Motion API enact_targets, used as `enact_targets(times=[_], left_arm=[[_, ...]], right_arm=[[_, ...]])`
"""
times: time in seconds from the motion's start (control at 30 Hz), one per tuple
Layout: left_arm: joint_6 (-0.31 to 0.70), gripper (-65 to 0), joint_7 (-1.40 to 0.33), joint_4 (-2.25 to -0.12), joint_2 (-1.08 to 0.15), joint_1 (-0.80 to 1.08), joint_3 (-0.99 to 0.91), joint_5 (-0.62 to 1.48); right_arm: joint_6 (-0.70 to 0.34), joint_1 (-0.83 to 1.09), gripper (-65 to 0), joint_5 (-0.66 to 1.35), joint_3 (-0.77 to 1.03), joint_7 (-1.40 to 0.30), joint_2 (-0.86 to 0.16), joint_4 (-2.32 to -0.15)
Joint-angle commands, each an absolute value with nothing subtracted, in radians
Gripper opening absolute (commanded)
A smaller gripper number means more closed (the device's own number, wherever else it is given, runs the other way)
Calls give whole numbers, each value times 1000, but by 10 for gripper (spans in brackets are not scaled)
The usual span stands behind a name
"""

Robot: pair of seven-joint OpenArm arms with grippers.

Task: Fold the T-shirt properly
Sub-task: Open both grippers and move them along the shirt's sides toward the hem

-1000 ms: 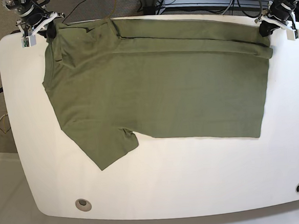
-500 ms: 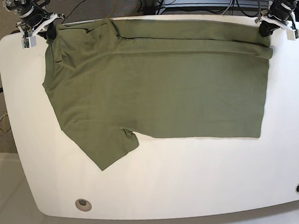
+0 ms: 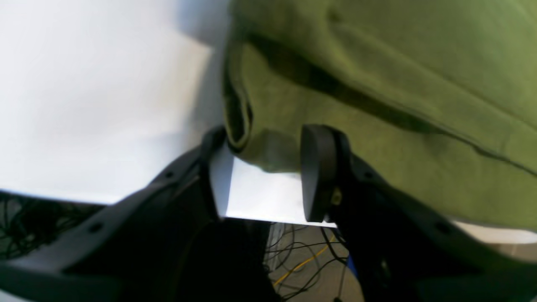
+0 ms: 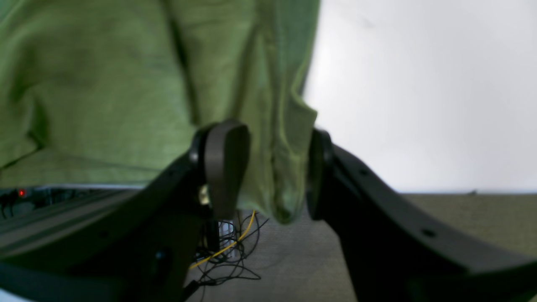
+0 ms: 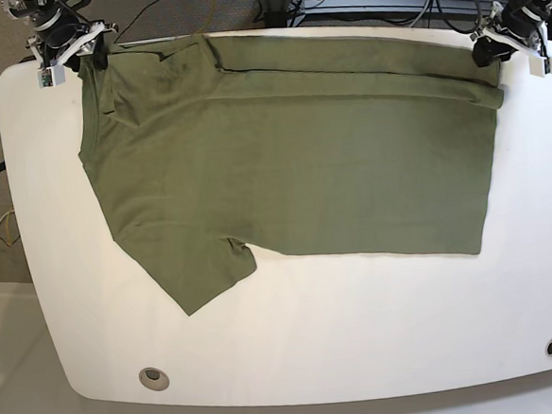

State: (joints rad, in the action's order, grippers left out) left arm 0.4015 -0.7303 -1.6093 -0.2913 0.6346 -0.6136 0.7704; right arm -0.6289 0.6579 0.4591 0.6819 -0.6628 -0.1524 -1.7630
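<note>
tabletop (image 5: 361, 334): white, rounded corners, two round holes near front edge | floor (image 4: 293, 260): grey-brown carpet | cables (image 4: 226, 256): dark and yellow tangle behind far edge | light: even, bright

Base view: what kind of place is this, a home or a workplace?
Probably a robotics lab or workshop, not a home: a white table carrying only the T-shirt, tangled cables behind it, and a robot pincer at each far corner.

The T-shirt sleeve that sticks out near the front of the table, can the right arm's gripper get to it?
Probably yes. The sleeve lies flat and nothing covers it, on the same side as the right gripper. That gripper is open, though, at the table's far edge, so reaching that far is a guess.
</note>
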Motion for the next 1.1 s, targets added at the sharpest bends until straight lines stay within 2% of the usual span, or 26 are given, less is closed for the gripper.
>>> enact_targets(times=[0.0,0.3,0.37,0.63,1.07], left_arm=[[396,-386,-746,-1619,-304,642,-620,757],[394,-373,-737,-1610,-317,585,-620,752],[394,-360,-750,-1620,-318,535,-629,754],[392,-351,-754,-1629,-322,459,-627,742],[383,-351,-747,-1645,-333,341,-584,665]], right_arm=[[-633,662,-407,473,699,-647,-166,-1793],[-630,616,-379,459,708,-653,-165,-1792],[-631,597,-342,452,703,-663,-170,-1784],[-632,554,-288,452,699,-664,-176,-1785],[-632,363,-298,425,687,-673,-193,-1779]])
